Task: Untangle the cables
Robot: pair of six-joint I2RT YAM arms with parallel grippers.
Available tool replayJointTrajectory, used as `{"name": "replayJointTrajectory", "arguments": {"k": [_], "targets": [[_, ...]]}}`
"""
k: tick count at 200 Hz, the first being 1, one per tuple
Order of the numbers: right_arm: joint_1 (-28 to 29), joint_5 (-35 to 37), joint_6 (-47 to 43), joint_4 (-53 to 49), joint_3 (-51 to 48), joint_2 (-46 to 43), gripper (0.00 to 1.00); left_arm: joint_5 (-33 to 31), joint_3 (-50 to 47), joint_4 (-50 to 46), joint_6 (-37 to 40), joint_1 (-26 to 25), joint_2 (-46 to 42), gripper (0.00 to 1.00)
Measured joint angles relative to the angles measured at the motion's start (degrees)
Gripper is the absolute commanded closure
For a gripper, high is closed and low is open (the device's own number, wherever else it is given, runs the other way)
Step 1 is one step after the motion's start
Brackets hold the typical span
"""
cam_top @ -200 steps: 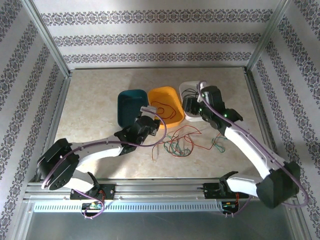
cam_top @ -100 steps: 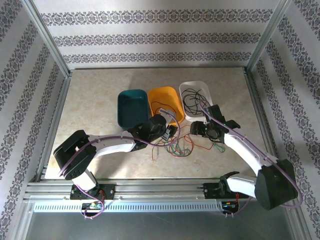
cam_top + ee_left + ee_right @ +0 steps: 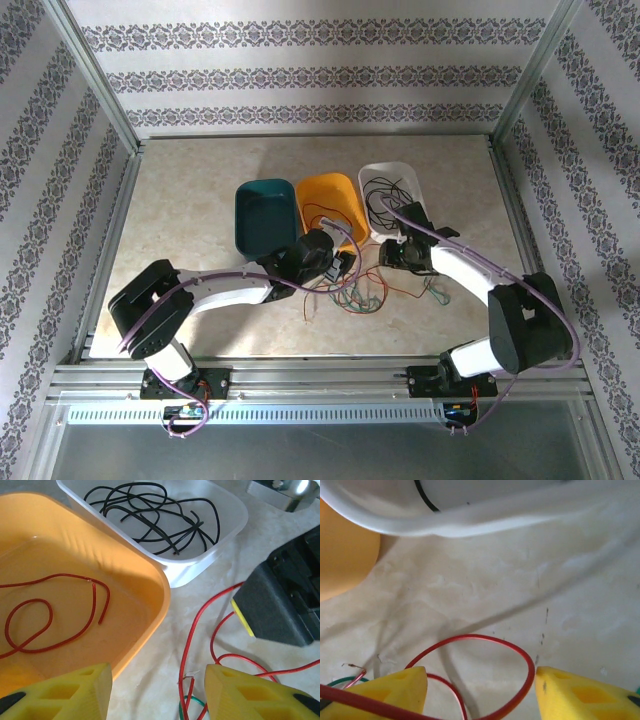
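Sorting by colour looks like the reason for the three tubs. The teal bin (image 3: 262,215) stands farthest left. The orange bin (image 3: 160,587), ahead and left of the left gripper (image 3: 157,695), carries one red cable (image 3: 50,625). The white bin (image 3: 200,562), ahead and right of it, holds the black cables (image 3: 150,515). The left gripper hangs low with its jaws apart and nothing clamped. A red strand (image 3: 184,665) of the tangled cables (image 3: 365,290) runs along the desk (image 3: 150,680) between its fingers (well placed, I judge, for pinning while the other arm pulls). A green wire (image 3: 192,700) peeks out beside that strand.

The right gripper (image 3: 480,695) faces it across the tangle, jaws likewise apart. A red loop (image 3: 470,637) arches up off the desk between its yellow fingers (image 3: 580,692), unpinched, and the white bin's rim crosses just ahead. It probably sits low over that loop in order to close on it, lift it free of the green, and carry it to the orange bin.
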Motion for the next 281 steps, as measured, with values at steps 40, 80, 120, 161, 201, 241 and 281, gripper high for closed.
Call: {"name": "replayJointTrajectory", "arguments": {"k": [40, 80, 120, 161, 201, 241, 281], "targets": [[0.76, -0.02, -1.29, 0.74, 0.24, 0.07, 0.89, 0.70, 0.00, -0.04, 0.00, 0.00, 1.84, 0.49], [0.79, -1.40, -1.46, -1.33, -0.26, -5.49, 0.52, 1.44, 0.00, -0.50, 0.00, 0.00, 2.97, 0.49], [4.11, -6.82, -1.14, -3.37, -4.13, -9.90, 0.41, 1.44, 0.00, -0.57, 0.00, 0.00, 3.54, 0.49], [9.79, -8.85, -1.79, -4.90, -5.57, -3.48, 0.41, 1.40, 0.00, -0.57, -0.04, 0.00, 3.54, 0.49], [12.70, -8.20, -3.32, -5.27, -4.44, 1.68, 0.65, 1.38, 0.00, -0.59, -0.04, 0.00, 3.52, 0.49], [13.86, -7.54, -3.41, -5.33, -4.11, 1.51, 0.90, 1.20, -0.02, -0.61, -0.04, 0.00, 3.52, 0.49], [12.92, -7.65, -3.21, -6.10, -3.41, -5.09, 1.00, 1.22, -0.02, -0.66, -0.04, 0.00, 3.52, 0.49]]}}
